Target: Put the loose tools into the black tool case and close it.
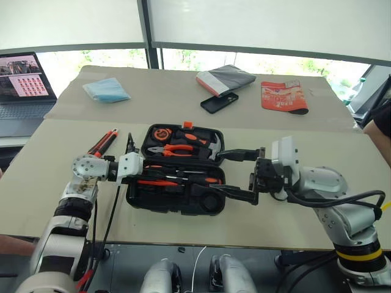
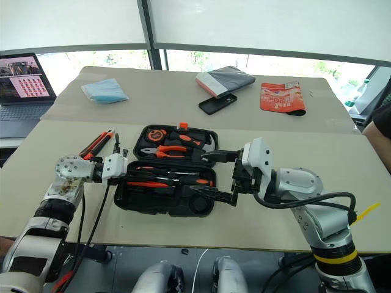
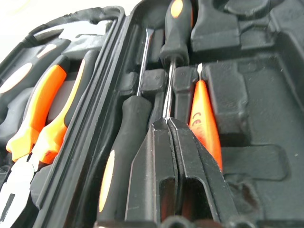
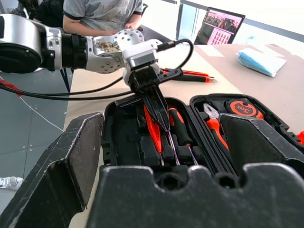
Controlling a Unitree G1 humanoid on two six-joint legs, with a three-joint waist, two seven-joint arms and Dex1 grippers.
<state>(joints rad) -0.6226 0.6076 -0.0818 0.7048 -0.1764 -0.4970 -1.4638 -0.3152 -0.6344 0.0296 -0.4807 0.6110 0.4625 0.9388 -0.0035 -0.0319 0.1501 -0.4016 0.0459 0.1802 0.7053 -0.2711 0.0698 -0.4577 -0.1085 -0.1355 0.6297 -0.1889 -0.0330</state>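
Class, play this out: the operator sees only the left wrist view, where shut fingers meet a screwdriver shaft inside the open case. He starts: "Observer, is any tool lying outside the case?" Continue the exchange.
Observer: Yes. A utility knife lies on the table, just left of the case.
Operator: Where is the right gripper?
Observer: The right gripper is at the case's right end, open wide, fingers pointing left across it.
Operator: Is anything lying beyond the case?
Observer: A black phone lies farther back on the table, clear of the lid.
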